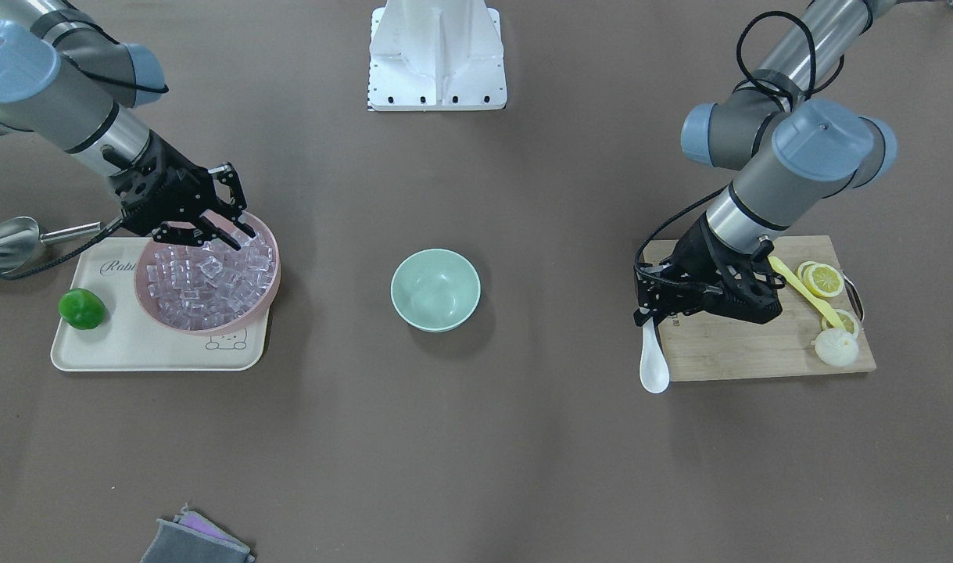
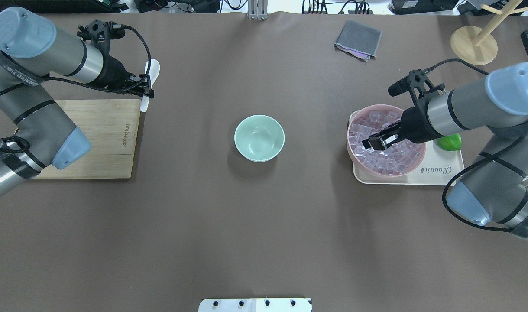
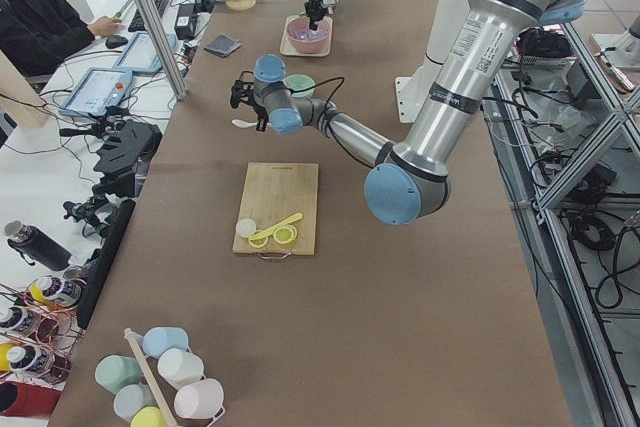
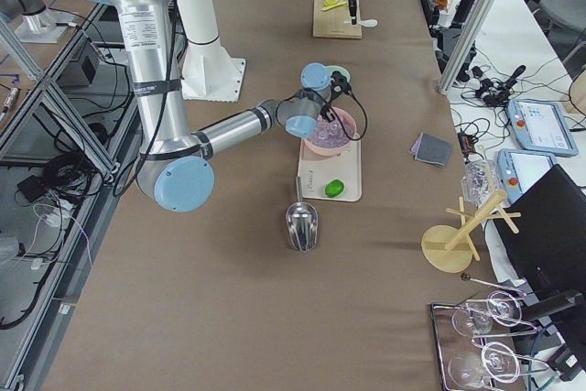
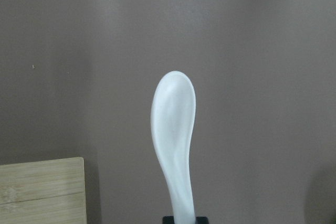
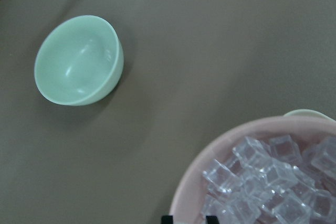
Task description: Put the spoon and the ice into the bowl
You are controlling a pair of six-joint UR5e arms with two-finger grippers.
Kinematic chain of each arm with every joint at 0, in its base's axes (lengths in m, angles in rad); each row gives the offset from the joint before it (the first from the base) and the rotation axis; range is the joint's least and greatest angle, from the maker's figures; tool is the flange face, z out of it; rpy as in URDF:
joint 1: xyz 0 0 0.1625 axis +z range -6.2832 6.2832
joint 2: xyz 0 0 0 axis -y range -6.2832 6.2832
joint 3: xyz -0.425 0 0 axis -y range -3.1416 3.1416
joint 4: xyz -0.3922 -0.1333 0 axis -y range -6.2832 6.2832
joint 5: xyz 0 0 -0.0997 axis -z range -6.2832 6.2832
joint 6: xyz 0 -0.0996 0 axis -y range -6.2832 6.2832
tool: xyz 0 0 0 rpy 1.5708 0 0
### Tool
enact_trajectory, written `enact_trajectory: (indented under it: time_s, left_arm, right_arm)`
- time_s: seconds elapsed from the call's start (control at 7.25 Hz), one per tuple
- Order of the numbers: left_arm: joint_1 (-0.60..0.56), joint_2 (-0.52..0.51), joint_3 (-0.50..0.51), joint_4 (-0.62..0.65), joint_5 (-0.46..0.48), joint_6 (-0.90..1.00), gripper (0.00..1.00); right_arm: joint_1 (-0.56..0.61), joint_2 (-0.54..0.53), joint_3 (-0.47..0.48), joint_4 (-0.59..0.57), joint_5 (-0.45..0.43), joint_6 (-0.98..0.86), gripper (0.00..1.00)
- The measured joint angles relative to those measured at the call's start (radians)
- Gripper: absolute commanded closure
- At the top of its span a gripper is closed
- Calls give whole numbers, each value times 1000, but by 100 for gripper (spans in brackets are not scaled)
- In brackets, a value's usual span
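The left tool [image 2: 146, 92] grips the spoon [image 2: 153, 69] by its handle, with the scoop ahead of it. The empty bowl [image 2: 259, 138] is well apart from it. The right tool [image 2: 373, 143] has closed on some of the ice [image 2: 389, 162] in the pink bowl [image 2: 378, 107], so the step in hand seems to be picking up ice, and next it should probably carry the ice to the empty bowl.

Bottom edges of the wrist views crop the spoon [image 5: 173, 124] at its handle and the pink bowl [image 6: 191, 174].
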Motion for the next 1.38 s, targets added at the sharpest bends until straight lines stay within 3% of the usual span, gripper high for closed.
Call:
enact_trajectory:
  time_s: [0.14, 0.41, 0.83, 1.1, 1.24, 1.38]
  left_arm:
    - [10, -24, 1, 0, 2, -41, 100]
    - [69, -89, -7, 25, 28, -151, 100]
    - [230, -189, -83, 221, 127, -227, 100]
    - [314, -275, -67, 320, 180, -268, 100]
    - [330, -311, -32, 334, 188, -272, 89]
    - [334, -334, -1, 337, 190, -273, 3]
  right_arm:
    - [11, 57, 46, -146, 0, 0, 100]
    - [36, 127, 68, -292, -4, 0, 100]
    - [68, 178, 65, -363, -5, 1, 100]
    - [75, 200, 42, -371, -7, 2, 100]
    - [76, 211, 27, -371, -8, 2, 100]
    - [76, 219, 20, -370, -9, 3, 100]
